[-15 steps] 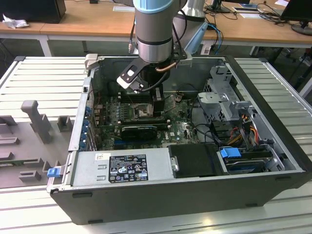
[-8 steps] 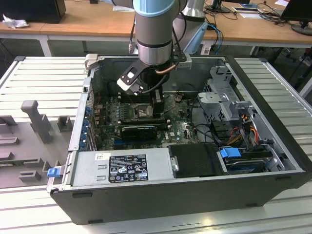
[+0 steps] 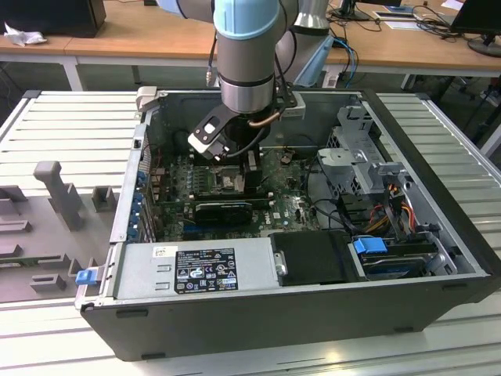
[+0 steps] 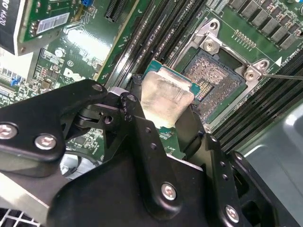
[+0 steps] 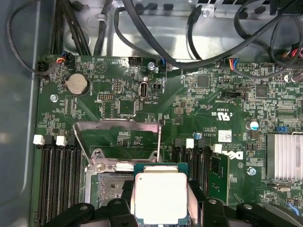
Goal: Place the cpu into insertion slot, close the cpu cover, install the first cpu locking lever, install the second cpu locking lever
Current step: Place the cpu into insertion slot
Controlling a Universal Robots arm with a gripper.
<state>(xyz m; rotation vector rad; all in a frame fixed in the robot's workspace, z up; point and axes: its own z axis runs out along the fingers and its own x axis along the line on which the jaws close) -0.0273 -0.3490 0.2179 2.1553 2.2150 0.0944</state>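
While gripper [image 5: 160, 201] holds cpu [image 4: 166, 96], slatted table [image 3: 55, 125], wooden desks [image 3: 149, 35]

Wooden desks [image 3: 156, 39] are lining the top of the frame; a ribbed pale worktable [image 3: 70, 125] is spreading across the lower left.

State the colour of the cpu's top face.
Pale silvery beige, green-edged; the cpu shows best in the first wrist view.

Bright even light, white glare on the cpu [image 5: 160, 196] top, dim shadow inside the case [image 3: 313, 313]
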